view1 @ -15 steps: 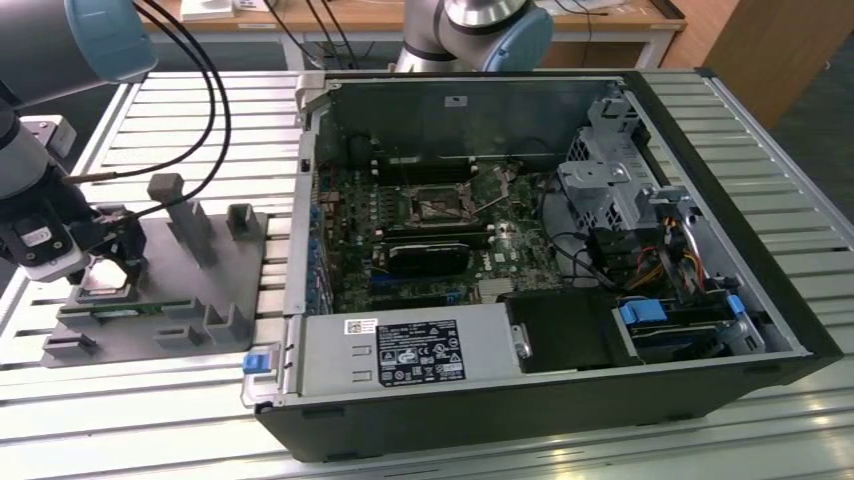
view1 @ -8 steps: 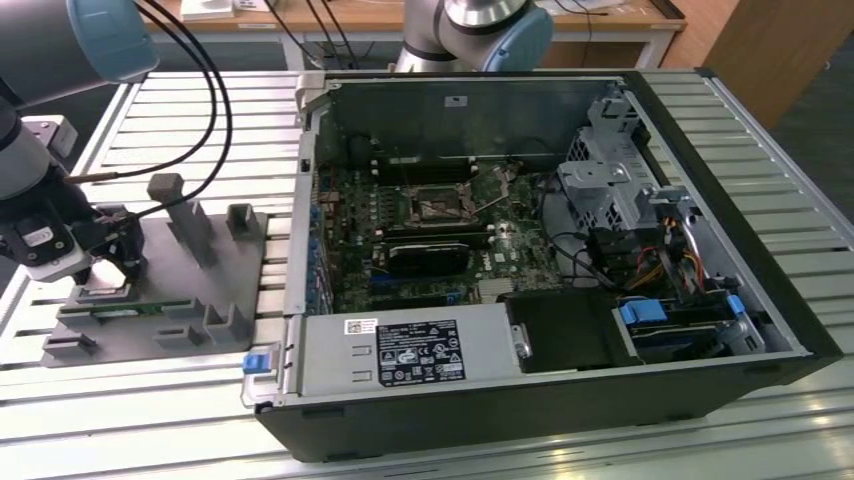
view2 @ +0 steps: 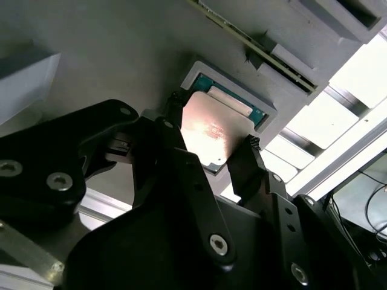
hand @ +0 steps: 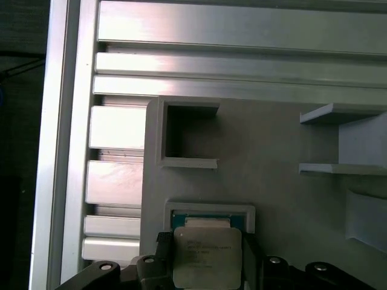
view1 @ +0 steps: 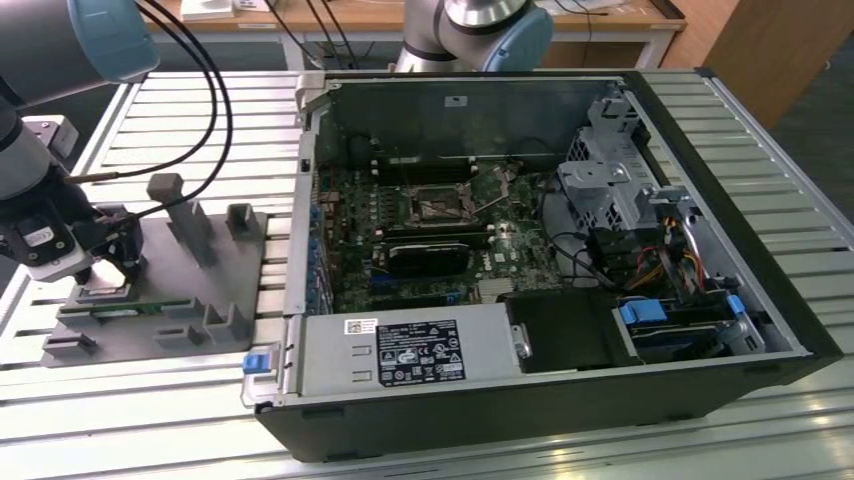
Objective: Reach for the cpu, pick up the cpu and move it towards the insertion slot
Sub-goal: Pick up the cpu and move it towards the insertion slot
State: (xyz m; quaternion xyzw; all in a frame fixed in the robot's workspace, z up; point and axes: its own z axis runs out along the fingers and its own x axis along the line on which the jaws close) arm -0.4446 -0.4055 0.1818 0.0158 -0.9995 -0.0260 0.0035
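While my gripper [view2: 213, 124] hangs over the grey fixture [hand: 284, 229], fingers [view2: 248, 160]: clamped on 2 edges of the cpu [hand: 205, 254]
Insertion slot [view1: 438, 207]: well apart, inside the computer case [view1: 561, 415]

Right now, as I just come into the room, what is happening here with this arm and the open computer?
The robot arm's gripper is down at the grey fixture plate, which lies beside the open computer case. Its fingers are closed on two opposite edges of the cpu, right at its pale nest on the plate. The insertion slot, on the motherboard inside the case, is well away from the cpu.
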